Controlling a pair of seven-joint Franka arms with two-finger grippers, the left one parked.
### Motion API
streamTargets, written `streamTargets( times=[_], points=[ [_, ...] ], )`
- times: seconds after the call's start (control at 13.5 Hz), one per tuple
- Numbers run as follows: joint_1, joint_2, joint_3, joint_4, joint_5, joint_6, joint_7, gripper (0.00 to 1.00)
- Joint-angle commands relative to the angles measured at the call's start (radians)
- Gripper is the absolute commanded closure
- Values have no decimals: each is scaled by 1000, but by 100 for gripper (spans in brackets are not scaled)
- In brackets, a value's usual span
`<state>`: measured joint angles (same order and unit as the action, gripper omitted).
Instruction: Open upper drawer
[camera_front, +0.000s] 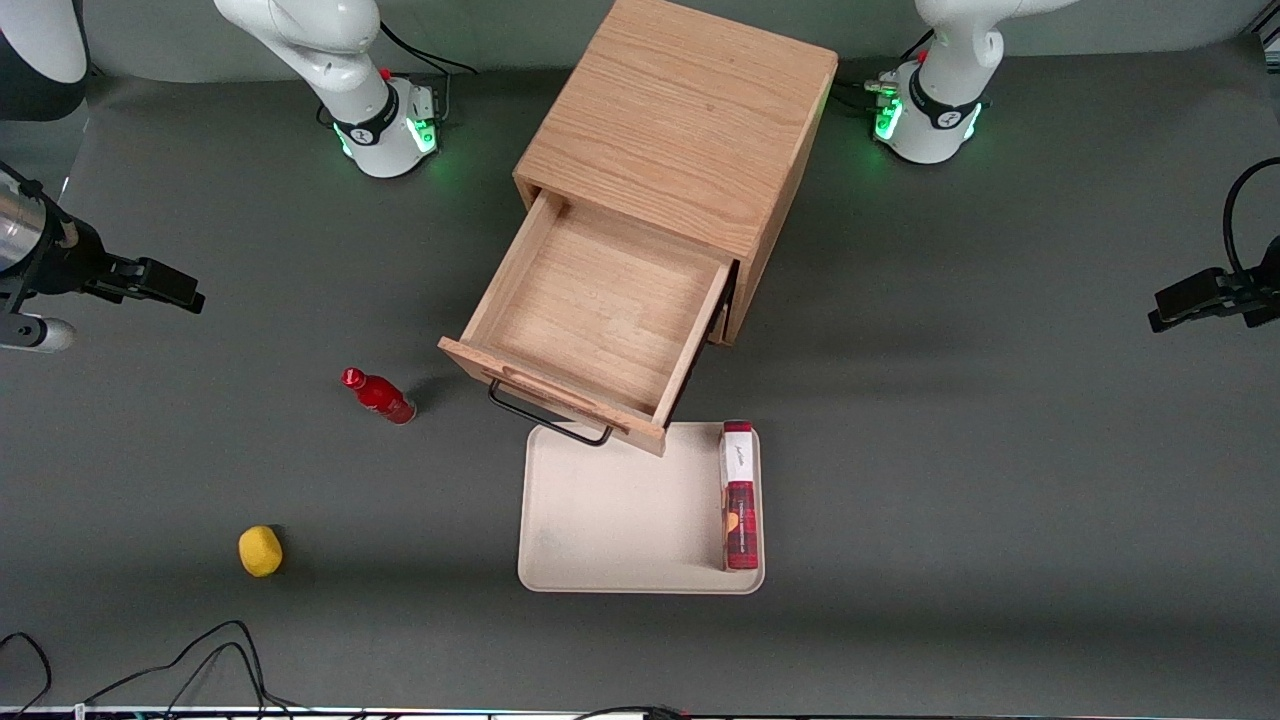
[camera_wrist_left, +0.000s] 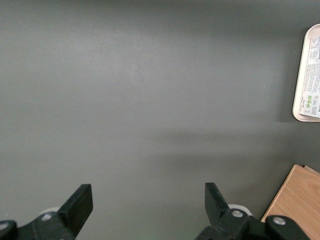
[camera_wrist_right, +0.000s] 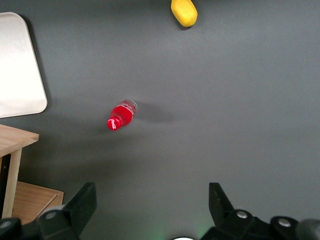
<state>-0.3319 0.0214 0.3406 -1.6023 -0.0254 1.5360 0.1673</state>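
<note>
Above bare mat, my gripper (camera_wrist_right: 150, 202) hangs with fingers spread, holding nothing. I see the upper drawer (camera_front: 590, 320) pulled out over the tray (camera_front: 620, 520); the red box's (camera_front: 739, 500) print is unreadable.

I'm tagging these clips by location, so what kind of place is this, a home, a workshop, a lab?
Most likely a robotics lab: two robot arm bases bolted to a grey-matted table, test props like a wooden cabinet with its upper drawer pulled out, and loose cables. The open gripper hangs above bare mat.

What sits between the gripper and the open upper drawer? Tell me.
Nothing: in the front view only bare grey table separates the open gripper, held at the working arm's end, from the upper drawer. The red bottle lies nearer the camera.
</note>
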Motion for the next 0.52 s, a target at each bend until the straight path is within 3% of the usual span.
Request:
streamTargets(
  times=[0.0, 0.07, 0.3, 0.44],
  points=[
    [0, -12, 12, 2, 7, 10, -17, 0],
    [69, -11, -11, 5, 5, 9, -17, 0],
    [262, -17, -199, 5, 7, -5, -15, 0],
    [287, -18, -221, 5, 9, -7, -15, 0]
  ],
)
